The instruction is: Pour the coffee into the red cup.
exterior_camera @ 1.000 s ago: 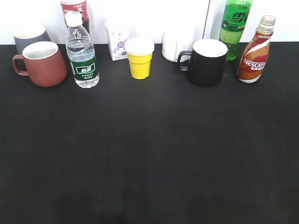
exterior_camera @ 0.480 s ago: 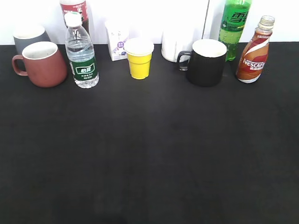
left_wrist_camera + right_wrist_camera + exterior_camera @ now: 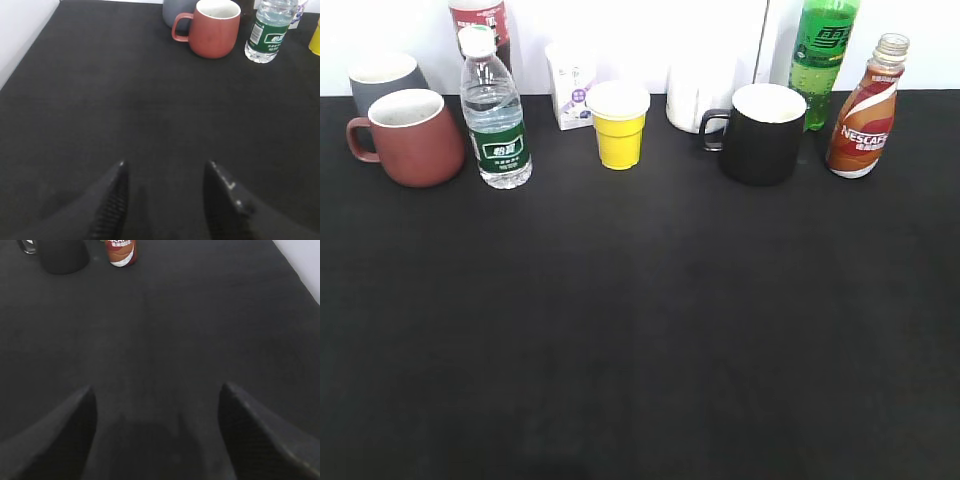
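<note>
The coffee bottle (image 3: pixel 863 110) with its Nescafe label stands upright at the back right of the black table; its lower part shows at the top of the right wrist view (image 3: pixel 121 253). The red cup (image 3: pixel 415 139) stands at the back left, handle to the left, and shows in the left wrist view (image 3: pixel 212 29). My left gripper (image 3: pixel 166 165) is open and empty over bare table, well short of the red cup. My right gripper (image 3: pixel 157 387) is open and empty, well short of the coffee bottle. Neither gripper shows in the exterior view.
Along the back stand a grey cup (image 3: pixel 382 76), a clear water bottle (image 3: pixel 495 115), a small carton (image 3: pixel 571 85), a yellow cup (image 3: pixel 619 125), a black mug (image 3: pixel 760 133) and a green soda bottle (image 3: pixel 825 50). The table's left edge (image 3: pixel 30 45) is near the left gripper.
</note>
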Controlling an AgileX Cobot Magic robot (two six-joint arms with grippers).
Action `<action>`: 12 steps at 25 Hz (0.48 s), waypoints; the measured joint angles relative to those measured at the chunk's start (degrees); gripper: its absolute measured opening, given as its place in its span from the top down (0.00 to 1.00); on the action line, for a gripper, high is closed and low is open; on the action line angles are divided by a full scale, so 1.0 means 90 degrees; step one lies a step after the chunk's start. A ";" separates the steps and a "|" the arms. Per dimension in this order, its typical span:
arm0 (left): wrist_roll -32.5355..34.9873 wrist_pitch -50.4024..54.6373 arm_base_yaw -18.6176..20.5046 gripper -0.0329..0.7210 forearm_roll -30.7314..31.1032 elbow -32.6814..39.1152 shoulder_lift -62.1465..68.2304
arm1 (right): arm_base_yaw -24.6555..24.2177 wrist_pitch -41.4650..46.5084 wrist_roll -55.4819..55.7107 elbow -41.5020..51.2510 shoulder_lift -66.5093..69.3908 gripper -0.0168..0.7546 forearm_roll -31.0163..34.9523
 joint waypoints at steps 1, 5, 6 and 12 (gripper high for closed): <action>0.0000 0.0000 0.0000 0.49 0.0000 0.0000 0.0000 | 0.0000 0.0000 0.0000 0.0000 0.0000 0.22 0.0000; 0.0000 0.0000 0.0000 0.58 0.0000 0.0000 0.0000 | 0.0000 0.0000 0.0000 0.0000 0.0000 0.22 0.0000; 0.0000 0.0000 0.0000 0.60 0.0000 0.0000 0.0000 | 0.0000 0.0000 0.0000 0.0000 0.0000 0.22 0.0000; 0.0000 0.0000 0.0000 0.63 0.0000 0.0000 0.0000 | 0.0000 0.0000 0.0000 0.0000 0.0000 0.22 0.0000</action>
